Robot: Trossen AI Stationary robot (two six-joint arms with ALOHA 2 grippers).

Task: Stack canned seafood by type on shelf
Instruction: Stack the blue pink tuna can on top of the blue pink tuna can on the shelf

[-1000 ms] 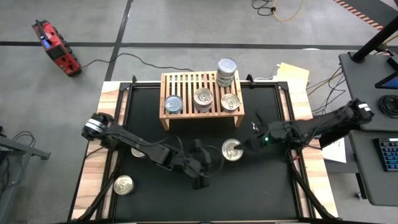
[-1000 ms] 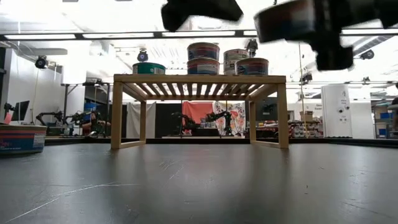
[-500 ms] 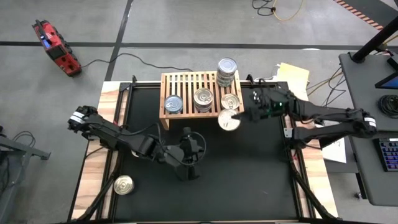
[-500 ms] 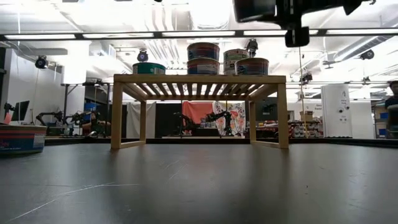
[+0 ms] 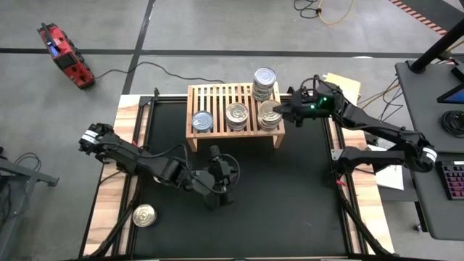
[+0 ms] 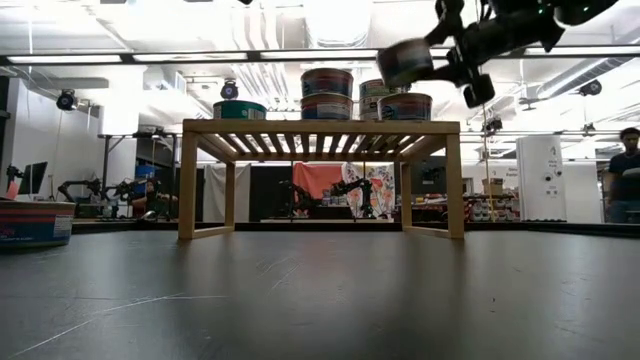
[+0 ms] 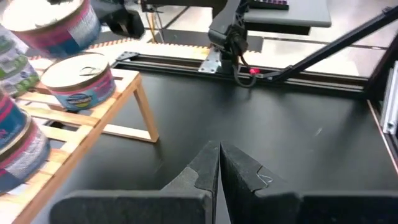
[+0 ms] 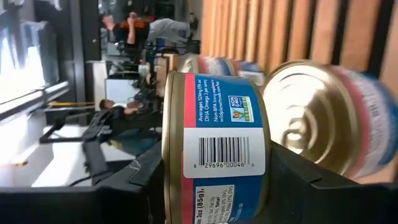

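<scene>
canned seafood: one tin, the held can (image 5: pixel 270 114) (image 8: pixel 214 149) (image 6: pixel 403 61), is in the air above the right end of the shelf (image 5: pixel 217 98), directly over a can already standing there; its label is red and blue with a barcode.
right gripper (image 5: pixel 279 114): fingers clamped on the sides of the held can, arm reaching in from the table's right edge.
on the shelf: a blue-sided can (image 5: pixel 202 121) towards the left end, a silver-lidded can (image 5: pixel 237 114) in the middle, a taller stack (image 5: pixel 264 82) at the back right corner; from table level the middle can shows as two tins stacked.
off the shelf: a gold-lidded can (image 5: pixel 144 215) sits on the black mat at the front left, well apart from the rack.
left gripper (image 5: pixel 220 190) (image 7: pixel 219 163): fingers pressed together, holding nothing, over the black mat (image 5: pixel 290 196) in front of the shelf.
</scene>
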